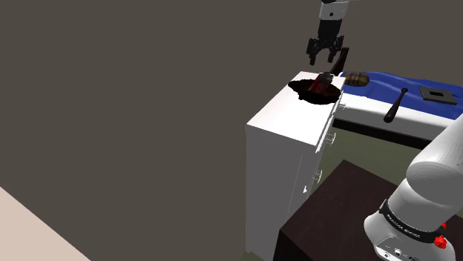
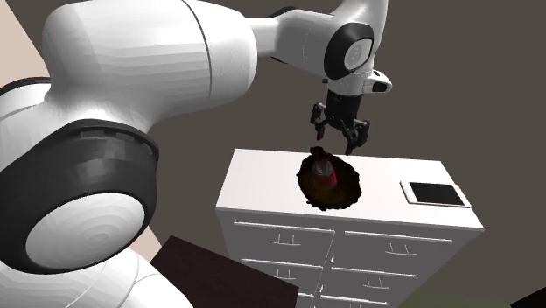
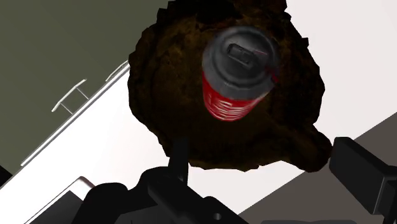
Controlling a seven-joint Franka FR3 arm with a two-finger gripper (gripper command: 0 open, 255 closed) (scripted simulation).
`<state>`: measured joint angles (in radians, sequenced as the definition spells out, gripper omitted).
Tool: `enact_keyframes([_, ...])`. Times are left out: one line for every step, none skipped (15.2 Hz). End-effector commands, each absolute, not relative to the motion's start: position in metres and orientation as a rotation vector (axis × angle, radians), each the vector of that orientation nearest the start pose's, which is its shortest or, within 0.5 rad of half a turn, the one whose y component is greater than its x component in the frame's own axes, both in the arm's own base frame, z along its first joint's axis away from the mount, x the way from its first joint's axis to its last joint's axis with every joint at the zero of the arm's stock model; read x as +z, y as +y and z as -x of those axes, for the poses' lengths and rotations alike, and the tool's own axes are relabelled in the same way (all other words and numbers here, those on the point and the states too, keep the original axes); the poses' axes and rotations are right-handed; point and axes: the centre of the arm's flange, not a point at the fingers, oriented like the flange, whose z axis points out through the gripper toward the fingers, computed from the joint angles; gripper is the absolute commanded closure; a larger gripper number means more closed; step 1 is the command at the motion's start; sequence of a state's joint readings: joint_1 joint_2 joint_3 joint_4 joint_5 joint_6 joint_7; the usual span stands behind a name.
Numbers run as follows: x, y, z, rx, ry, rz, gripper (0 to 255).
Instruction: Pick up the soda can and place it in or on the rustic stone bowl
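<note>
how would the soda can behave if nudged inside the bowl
The soda can stands tall and narrow in the rough bowl, so it would probably tip. Its round body would likely roll, though the rim should contain it.

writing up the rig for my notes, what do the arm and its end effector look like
The arm is made of fat, rounded white shells with dark grey bands at the joints. A black ring with small white lettering circles one lower link, with a small red part beside it. The end effector is all black, with two short fingers.
</note>
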<state>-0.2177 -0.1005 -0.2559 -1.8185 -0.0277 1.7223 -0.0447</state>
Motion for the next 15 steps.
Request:
enact_keyframes([0.573, -0.25, -0.469, -0.001, 0.661, 3.074, 0])
enact_keyframes([0.573, -0.25, -0.469, -0.001, 0.661, 3.074, 0])
enact_keyframes([0.573, -0.25, -0.469, -0.001, 0.661, 3.074, 0])
enact_keyframes([0.586, -0.25, -0.469, -0.001, 0.661, 3.074, 0])
enact_keyframes([0.599, -0.249, -0.469, -0.001, 0.661, 3.074, 0])
enact_keyframes([0.612, -0.249, -0.469, -0.001, 0.661, 3.074, 0])
enact_keyframes([0.623, -0.249, -0.469, -0.001, 0.661, 3.074, 0])
enact_keyframes([0.623, -0.249, -0.469, -0.001, 0.661, 3.074, 0])
enact_keyframes([0.622, -0.249, -0.469, -0.001, 0.661, 3.074, 0])
enact_keyframes([0.622, -0.249, -0.469, -0.001, 0.661, 3.074, 0])
enact_keyframes([0.623, -0.249, -0.469, -0.001, 0.661, 3.074, 0])
enact_keyframes([0.623, -0.249, -0.469, -0.001, 0.661, 3.074, 0])
enact_keyframes([0.623, -0.249, -0.469, -0.001, 0.661, 3.074, 0])
enact_keyframes([0.623, -0.249, -0.469, -0.001, 0.661, 3.074, 0])
enact_keyframes([0.623, -0.249, -0.469, -0.001, 0.661, 3.074, 0])
